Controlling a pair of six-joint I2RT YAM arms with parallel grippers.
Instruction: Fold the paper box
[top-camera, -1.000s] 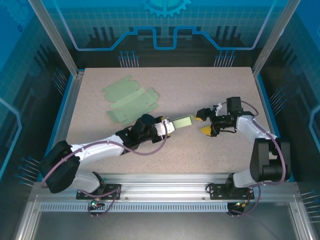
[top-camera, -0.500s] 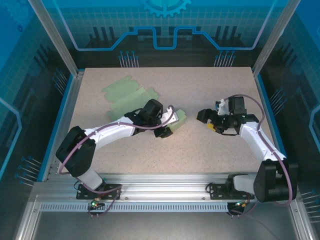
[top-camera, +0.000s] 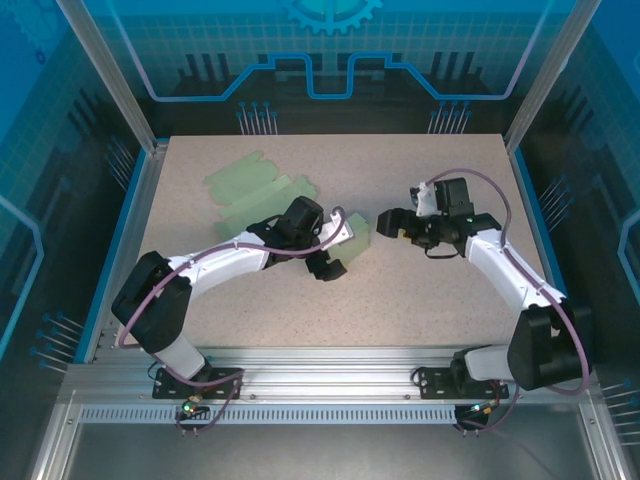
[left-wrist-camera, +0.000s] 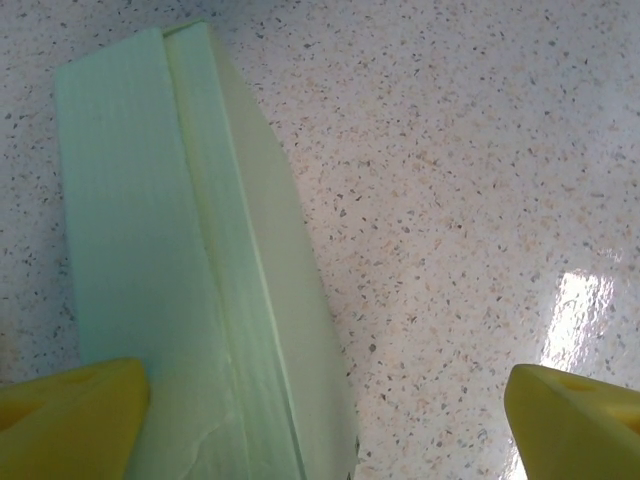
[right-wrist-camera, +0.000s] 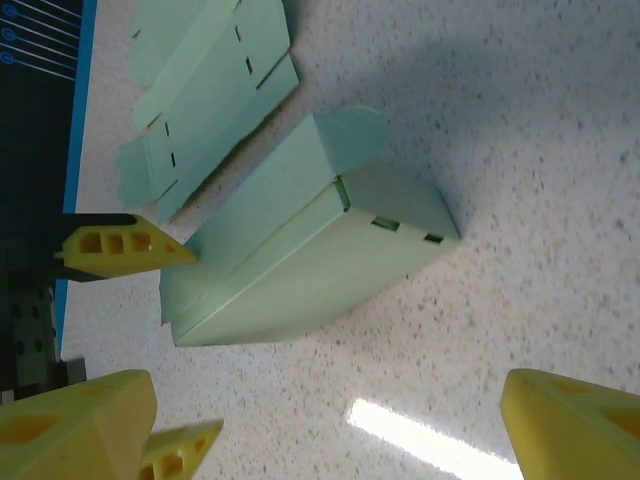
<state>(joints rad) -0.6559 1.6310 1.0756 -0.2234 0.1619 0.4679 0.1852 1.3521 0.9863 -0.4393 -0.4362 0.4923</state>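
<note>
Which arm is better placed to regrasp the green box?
Left, probably. The left end effector is open, with the green box lying between its fingers, next to one of them. The right end effector is open too and faces the box, but sits apart from it.

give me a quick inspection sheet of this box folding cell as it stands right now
surface: speckled beige tabletop, one glare patch, no spills seen
job's things: pale green folded paper box lying on its side near the centre, one end flap sticking out; flat pale green box blanks at the far left
clutter: nothing seen
grippers: left gripper open, one finger beside the box, the other over bare table; right gripper open, short of the box, holding nothing
cables: purple-grey cables looped along both arms, the left one close to the box
surroundings: aluminium frame rail, blue translucent panels
</note>
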